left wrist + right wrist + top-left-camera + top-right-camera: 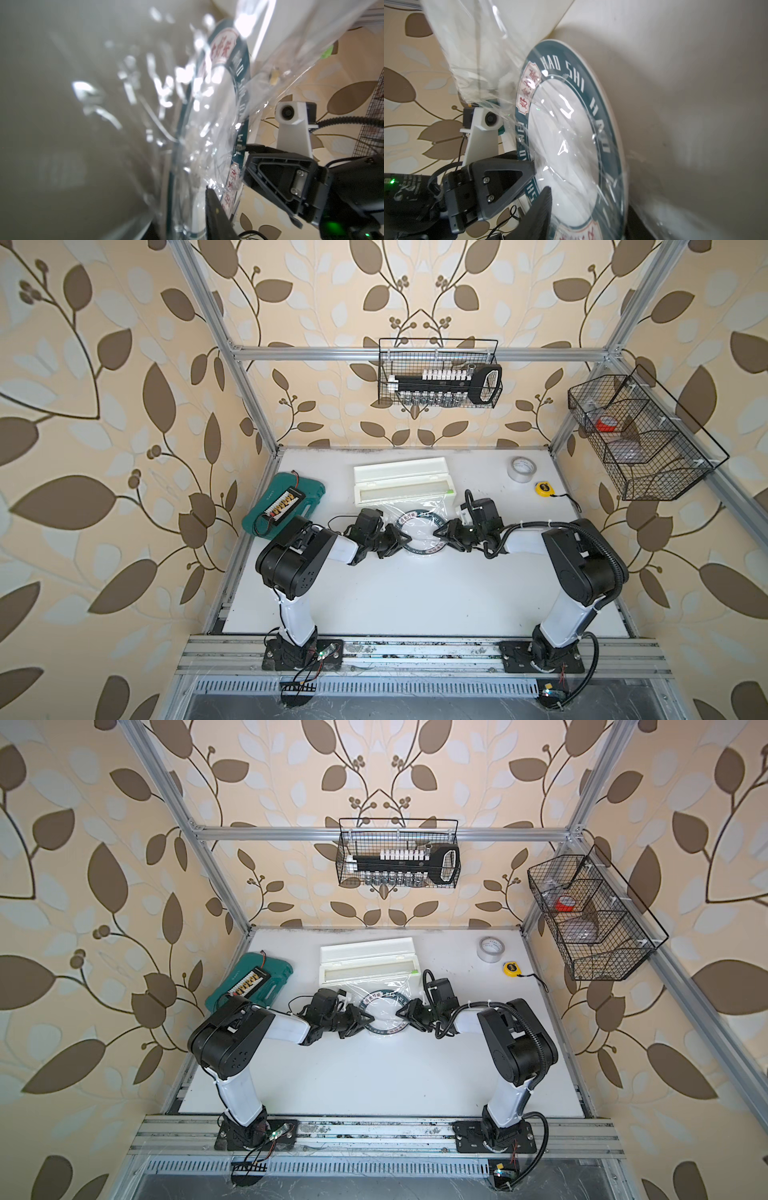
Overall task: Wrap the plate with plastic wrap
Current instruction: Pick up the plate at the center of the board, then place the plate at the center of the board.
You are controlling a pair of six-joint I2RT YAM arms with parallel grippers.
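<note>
Nearest the camera, both arms are standing on the front rail (415,649) and reaching inward over the white worktop (415,597). At far left, a green case (311,489) is lying on the worktop, carrying a black board (284,502). Next, the left arm (299,556) is bending toward the middle, with the left jaws sitting at the left edge of the plate (424,550). In the left wrist view those jaws are straddling the rim, with crinkled wrap (430,506) bunching between them; whether they are clenching it I cannot tell.

The plate is lying flat at mid-worktop, just in front of the long white box (403,485). The wrap is running from the box down over the plate, covering its white centre and dark rim. A green tab (450,490) is showing at the box's right end.

The right jaws are sitting at the plate's right edge, 1 jaw over the plate's face; whether they are gripping I cannot tell. The right arm (582,560) is bending back from there. Farther right, near the back, a grey tape roll (522,468) and a yellow tape measure (543,488) are lying well apart from the plate. Above, a wire basket (440,373) is hanging on the back bar, and another basket (640,435) on the right frame.
</note>
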